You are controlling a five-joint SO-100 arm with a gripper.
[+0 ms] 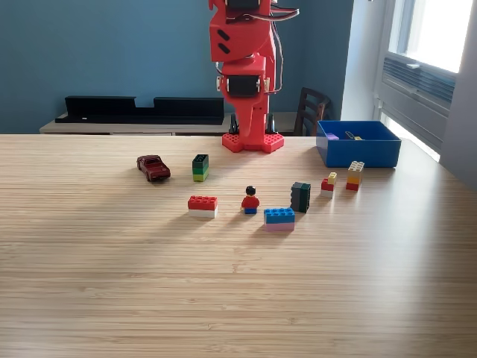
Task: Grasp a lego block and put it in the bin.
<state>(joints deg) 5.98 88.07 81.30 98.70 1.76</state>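
The red arm (242,45) stands upright over its base (253,142) at the table's far edge. My gripper (246,119) seems to hang down in front of the base. It is red against red, so its jaws cannot be made out, and I see nothing in them. The blue bin (358,154) sits to the exterior view's right of the base, with small pieces inside. Lego blocks lie on the table: red-on-white (203,206), blue-on-pink (279,218), dark green (300,196), a green-and-black stack (200,167), a small red-and-yellow one (328,183) and a yellow-orange stack (355,176).
A lego minifigure (250,201) stands between the red-on-white and blue-on-pink blocks. A dark red toy car (153,167) is at the left. Behind the table are a black shelf unit (141,109) and a chair (313,108).
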